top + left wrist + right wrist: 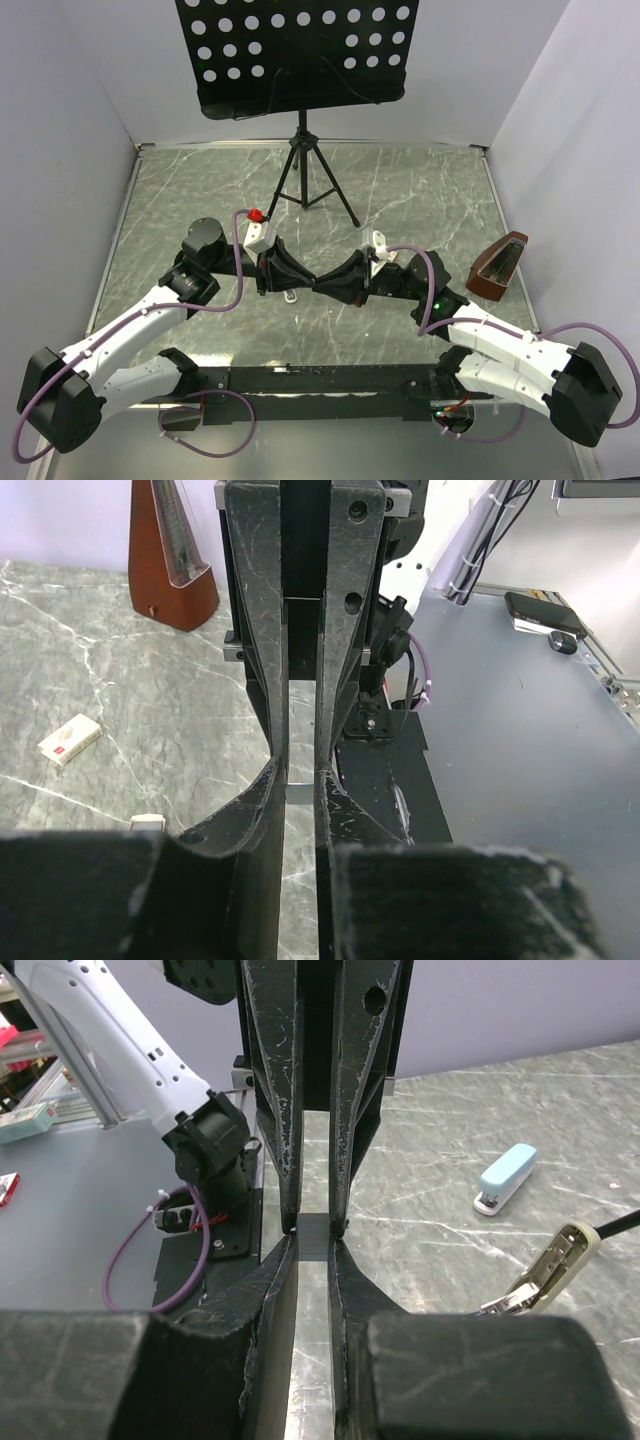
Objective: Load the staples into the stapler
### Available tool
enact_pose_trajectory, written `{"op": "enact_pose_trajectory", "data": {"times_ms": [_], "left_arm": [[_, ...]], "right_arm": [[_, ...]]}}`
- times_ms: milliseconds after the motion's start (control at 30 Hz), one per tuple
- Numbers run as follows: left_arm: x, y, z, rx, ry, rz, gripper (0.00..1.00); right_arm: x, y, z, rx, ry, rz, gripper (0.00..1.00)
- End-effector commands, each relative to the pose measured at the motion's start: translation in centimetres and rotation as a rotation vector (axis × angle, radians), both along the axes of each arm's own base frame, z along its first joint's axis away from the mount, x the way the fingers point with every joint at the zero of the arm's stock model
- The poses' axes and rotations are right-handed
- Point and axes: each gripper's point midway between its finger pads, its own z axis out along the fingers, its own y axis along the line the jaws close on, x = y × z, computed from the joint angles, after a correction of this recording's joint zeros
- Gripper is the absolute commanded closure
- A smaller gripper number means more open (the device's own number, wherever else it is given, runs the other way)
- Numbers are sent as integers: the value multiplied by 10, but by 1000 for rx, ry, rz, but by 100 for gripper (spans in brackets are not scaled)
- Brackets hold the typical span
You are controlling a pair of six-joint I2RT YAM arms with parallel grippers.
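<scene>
left gripper (312,281) & right gripper (336,284) meet tip to tip above the table's (420,190) middle. top view's too coarse to show what's btwn them or whether they're closed. metronome (500,265) sits by the right edge.

left wrist view: silvery staple strip (298,792) bridges the narrow gap, and the left fingers look pinched on it. tiny staples box (70,740) lies on the table well apart; can't tell which edge it's nearest.

right wrist view: same strip shows dark and square-on, right fingers clamped on it too, so it's off the table and held from both sides. this view shows the blue stapler (505,1178) and a nearer open stapler (545,1275).

strip's prob light, stiff but brittle & slick: grip the flat sides at one end, gently, no twist.
</scene>
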Motion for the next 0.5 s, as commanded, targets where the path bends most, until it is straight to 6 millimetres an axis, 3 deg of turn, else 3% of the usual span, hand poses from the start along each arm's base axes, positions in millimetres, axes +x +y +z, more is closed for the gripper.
{"op": "enact_pose_trajectory", "data": {"times_ms": [0, 167, 333, 467], "left_arm": [[-2, -1, 17, -28, -51, -11, 91], [-2, 0, 16, -27, -40, 3, 94], [3, 0, 12, -15, -28, 36, 95], [25, 2, 5, 12, 6, 182, 99]], "right_arm": [[-1, -1, 15, 49, -63, -5, 76], [3, -1, 12, 45, -45, -29, 69], [12, -1, 8, 35, -28, -75, 53], [19, -4, 0, 14, -12, -114, 39]]}}
